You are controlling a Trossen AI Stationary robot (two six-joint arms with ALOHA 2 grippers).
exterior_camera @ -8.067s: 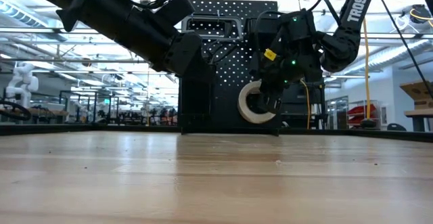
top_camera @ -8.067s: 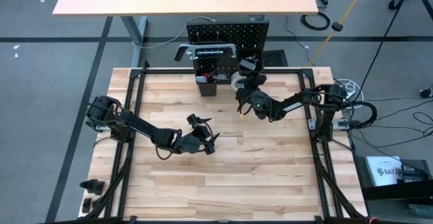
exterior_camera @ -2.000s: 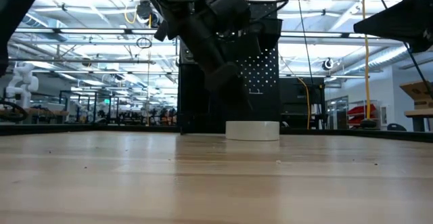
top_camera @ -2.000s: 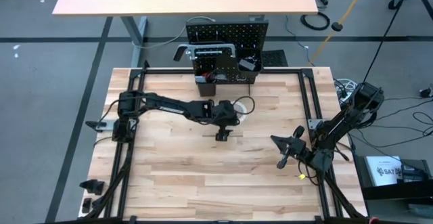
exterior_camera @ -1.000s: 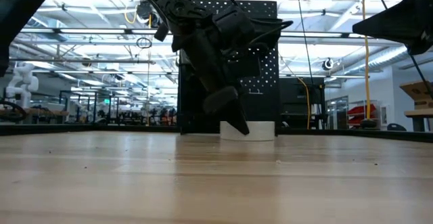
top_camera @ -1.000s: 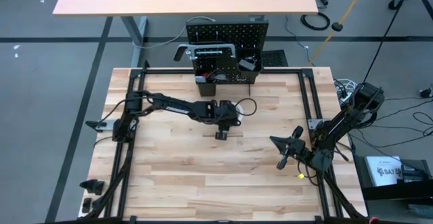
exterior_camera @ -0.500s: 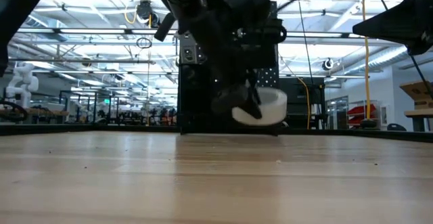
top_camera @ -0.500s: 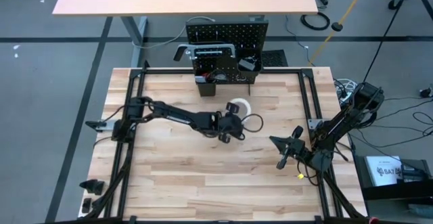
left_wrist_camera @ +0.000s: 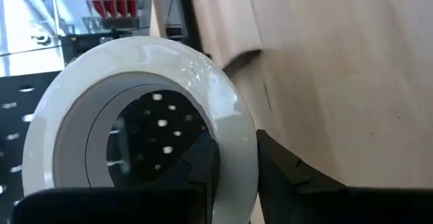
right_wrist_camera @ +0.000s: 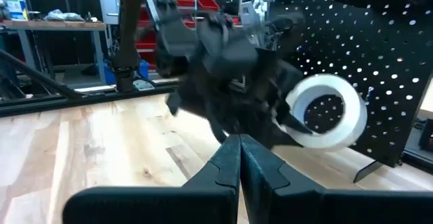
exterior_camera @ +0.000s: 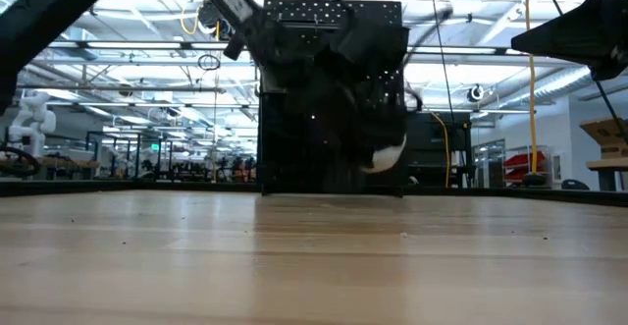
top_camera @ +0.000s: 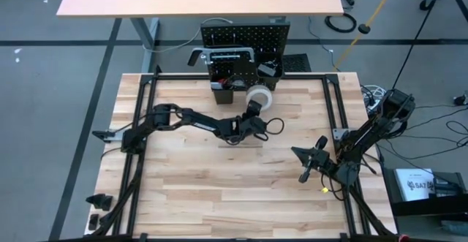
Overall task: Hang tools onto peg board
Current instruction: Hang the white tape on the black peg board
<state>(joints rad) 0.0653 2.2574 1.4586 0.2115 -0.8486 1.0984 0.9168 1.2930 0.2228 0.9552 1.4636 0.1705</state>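
Nearest, the right gripper (top_camera: pixel 305 163) sits at the lower right of the high view, well above the table (top_camera: pixel 190 198), its fingers (right_wrist_camera: pixel 238 158) pressed together and holding nothing; its arm folds back to the base at the table's right edge. Farther in, the left gripper (top_camera: pixel 253 110) pinches the white tape roll (top_camera: pixel 259 99), one finger inside the ring and one outside its wall, as the left wrist view shows with the roll (left_wrist_camera: pixel 145 116) filling the frame's left half. The left arm stretches from its base at the middle left of the high view, low across the boards, with the wrist turned up toward the upper centre. The roll is lifted clear of the table and stands on edge, its open face turned to the right wrist camera (right_wrist_camera: pixel 327 111); in the low view it shows only as a white patch (exterior_camera: pixel 385 156) beneath the dark blurred gripper. Just behind it, at the table's far edge, stands the peg board (top_camera: pixel 245 31) with tools (top_camera: pixel 223 54) and bins (top_camera: pixel 223 90) on it.
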